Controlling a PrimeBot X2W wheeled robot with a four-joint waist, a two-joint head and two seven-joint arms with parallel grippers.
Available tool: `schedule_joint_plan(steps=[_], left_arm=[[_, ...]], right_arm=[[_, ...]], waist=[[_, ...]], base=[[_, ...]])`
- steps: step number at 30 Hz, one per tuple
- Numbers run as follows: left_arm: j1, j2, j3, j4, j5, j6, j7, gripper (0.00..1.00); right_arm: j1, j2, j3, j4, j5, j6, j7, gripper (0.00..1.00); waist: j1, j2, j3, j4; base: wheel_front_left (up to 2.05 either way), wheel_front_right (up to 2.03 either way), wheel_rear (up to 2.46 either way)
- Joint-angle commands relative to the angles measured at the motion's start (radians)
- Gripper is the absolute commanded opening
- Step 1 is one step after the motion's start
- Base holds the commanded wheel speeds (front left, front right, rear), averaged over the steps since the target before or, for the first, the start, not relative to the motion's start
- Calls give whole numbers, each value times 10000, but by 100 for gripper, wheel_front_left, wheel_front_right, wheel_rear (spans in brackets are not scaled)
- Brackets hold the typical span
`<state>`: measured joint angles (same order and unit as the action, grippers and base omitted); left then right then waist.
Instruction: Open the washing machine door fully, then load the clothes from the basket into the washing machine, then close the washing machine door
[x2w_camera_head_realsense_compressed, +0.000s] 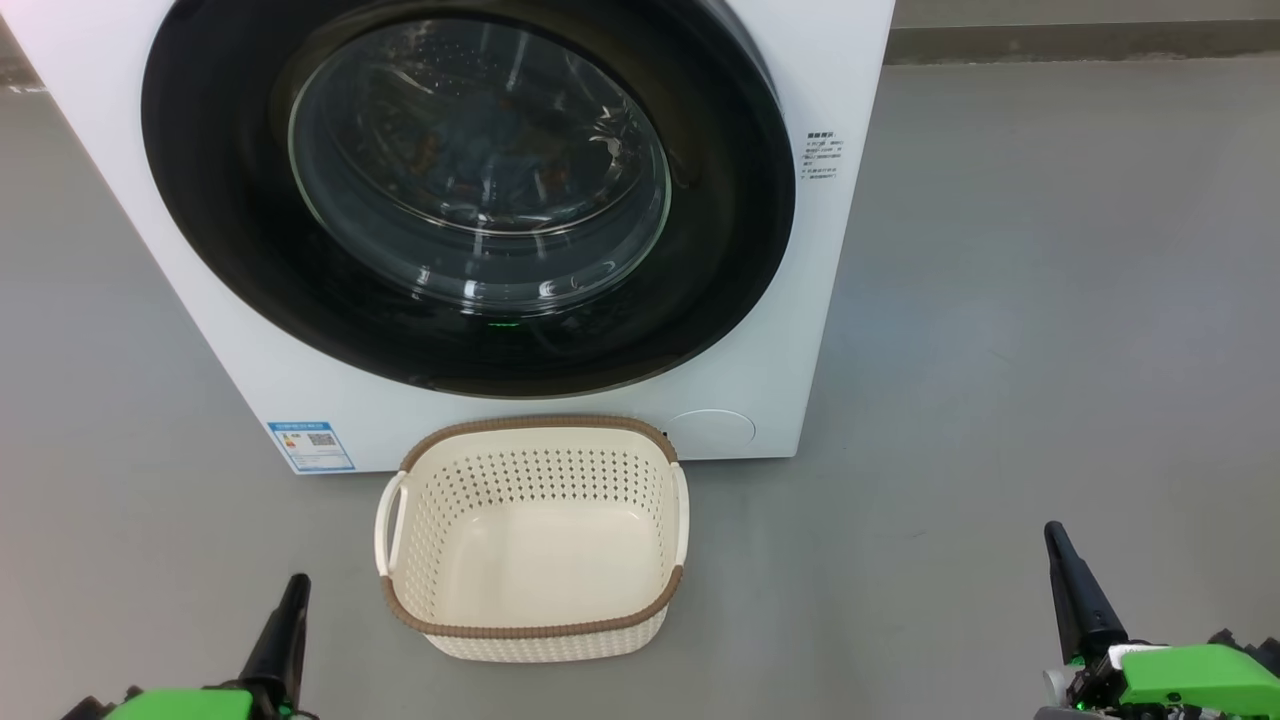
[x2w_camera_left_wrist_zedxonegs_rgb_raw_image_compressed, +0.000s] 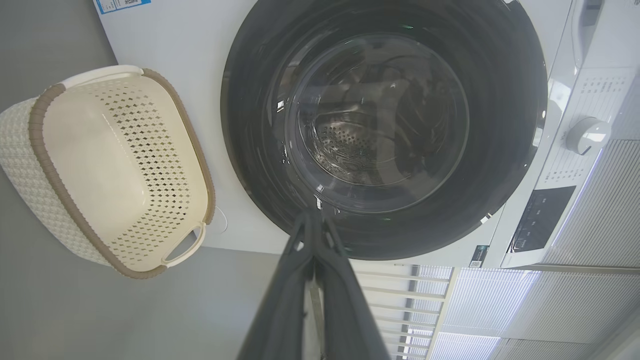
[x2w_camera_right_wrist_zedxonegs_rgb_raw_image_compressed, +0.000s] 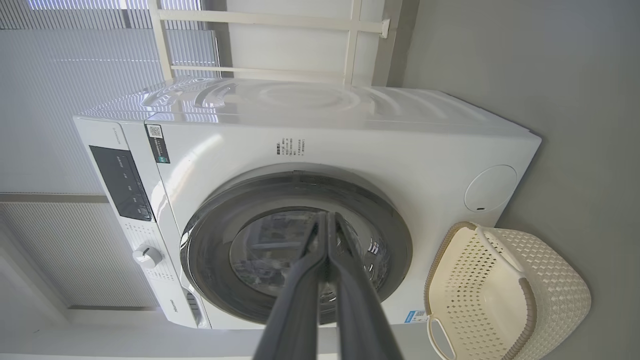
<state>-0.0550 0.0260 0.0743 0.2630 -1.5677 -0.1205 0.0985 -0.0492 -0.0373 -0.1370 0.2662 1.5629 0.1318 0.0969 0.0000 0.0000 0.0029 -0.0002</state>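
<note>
The washing machine (x2w_camera_head_realsense_compressed: 830, 330) stands in front of me with the washing machine door (x2w_camera_head_realsense_compressed: 230, 210) shut flat against its front. Through the glass bowl I make out dark clothes (x2w_camera_head_realsense_compressed: 490, 150) with orange-brown marks inside the drum. On the floor just before the machine stands the basket (x2w_camera_head_realsense_compressed: 540, 424), showing only its bare cream bottom. My left gripper (x2w_camera_head_realsense_compressed: 295, 585) is shut, low on the left, clear of the basket. Shut as well, my right gripper (x2w_camera_head_realsense_compressed: 1052, 535) is low on the right. The left wrist view shows the left gripper (x2w_camera_left_wrist_zedxonegs_rgb_raw_image_compressed: 312, 217) pointing at the door (x2w_camera_left_wrist_zedxonegs_rgb_raw_image_compressed: 500, 125); the right gripper (x2w_camera_right_wrist_zedxonegs_rgb_raw_image_compressed: 327, 217) points at the door (x2w_camera_right_wrist_zedxonegs_rgb_raw_image_compressed: 210, 250).
Grey floor (x2w_camera_head_realsense_compressed: 1050, 300) spreads to the right of the machine and around the basket. A dark control panel (x2w_camera_right_wrist_zedxonegs_rgb_raw_image_compressed: 120, 182) and a white knob (x2w_camera_right_wrist_zedxonegs_rgb_raw_image_compressed: 147, 256) sit on the machine's upper front. White slatted blinds (x2w_camera_right_wrist_zedxonegs_rgb_raw_image_compressed: 75, 65) and a white frame (x2w_camera_right_wrist_zedxonegs_rgb_raw_image_compressed: 270, 20) stand behind it.
</note>
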Motion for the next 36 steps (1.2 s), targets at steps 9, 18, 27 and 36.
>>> schedule_joint_plan(steps=[9,18,27,36], left_arm=[[-531,250,395,-175,-409,-102,148,0],[-531,249,397,-176,-408,-102,149,0],[-531,248,398,-176,-406,-102,150,0],[-531,247,399,-176,-405,-102,151,0]], right_arm=[[-587,-129,230,-215,456,-11,165,0],[-587,-129,230,-215,456,-11,164,0],[-587,-129,231,-215,457,-11,164,0],[-587,-129,231,-215,457,-11,164,0]], waist=[[0,0,1,2],[0,0,1,2],[0,0,1,2],[0,0,1,2]], base=[[0,0,0],[0,0,0],[0,0,0],[0,0,0]])
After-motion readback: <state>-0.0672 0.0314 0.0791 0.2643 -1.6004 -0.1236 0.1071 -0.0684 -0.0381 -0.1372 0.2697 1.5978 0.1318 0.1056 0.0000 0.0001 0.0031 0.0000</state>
